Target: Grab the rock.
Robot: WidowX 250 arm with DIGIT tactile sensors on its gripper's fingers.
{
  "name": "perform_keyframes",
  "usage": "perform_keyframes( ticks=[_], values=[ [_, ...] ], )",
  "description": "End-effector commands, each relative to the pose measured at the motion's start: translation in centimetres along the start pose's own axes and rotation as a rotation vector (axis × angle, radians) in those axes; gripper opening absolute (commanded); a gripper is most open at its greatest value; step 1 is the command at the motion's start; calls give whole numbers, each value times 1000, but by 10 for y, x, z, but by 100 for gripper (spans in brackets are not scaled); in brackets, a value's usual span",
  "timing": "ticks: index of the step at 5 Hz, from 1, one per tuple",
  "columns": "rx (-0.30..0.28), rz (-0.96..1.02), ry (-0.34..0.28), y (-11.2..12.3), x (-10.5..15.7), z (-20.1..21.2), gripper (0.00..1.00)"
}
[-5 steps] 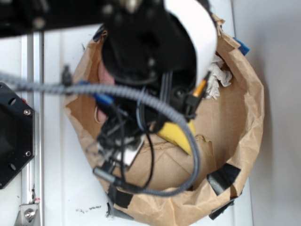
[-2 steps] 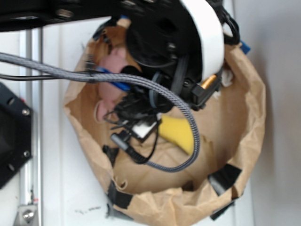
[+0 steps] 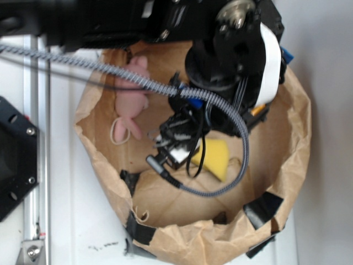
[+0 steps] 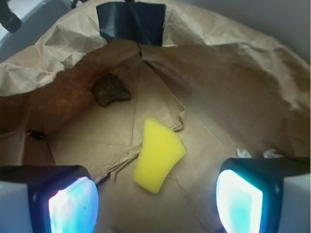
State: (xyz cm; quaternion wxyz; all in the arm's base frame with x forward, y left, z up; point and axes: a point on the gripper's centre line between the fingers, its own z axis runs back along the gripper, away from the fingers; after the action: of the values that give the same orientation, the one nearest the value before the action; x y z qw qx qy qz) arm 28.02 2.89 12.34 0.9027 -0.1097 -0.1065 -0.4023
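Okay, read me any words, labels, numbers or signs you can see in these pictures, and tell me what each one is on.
None readable in either view.
The paper bag, black tape, rock, yellow sponge and pink plush toy carry no print.
The arm's black housing is too blurred to show any marking.

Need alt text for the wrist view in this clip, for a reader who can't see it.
A dark rock lies on the floor of a brown paper bag, left of centre, with a yellow sponge nearer the middle. The open hand frames the bottom edge, its fingers glowing blue-white and holding nothing.
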Motion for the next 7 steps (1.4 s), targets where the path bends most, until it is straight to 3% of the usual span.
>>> perform_keyframes(
  ticks=[1,3,4,7],
  values=[
    [-2,-134,-12,-10,17,-14,100],
    [-35,-267,-14,-27,31,-23,100],
    [2,-252,-20,-30,27,-9,100],
    [2,-252,-20,-30,27,-9,100]
  ],
)
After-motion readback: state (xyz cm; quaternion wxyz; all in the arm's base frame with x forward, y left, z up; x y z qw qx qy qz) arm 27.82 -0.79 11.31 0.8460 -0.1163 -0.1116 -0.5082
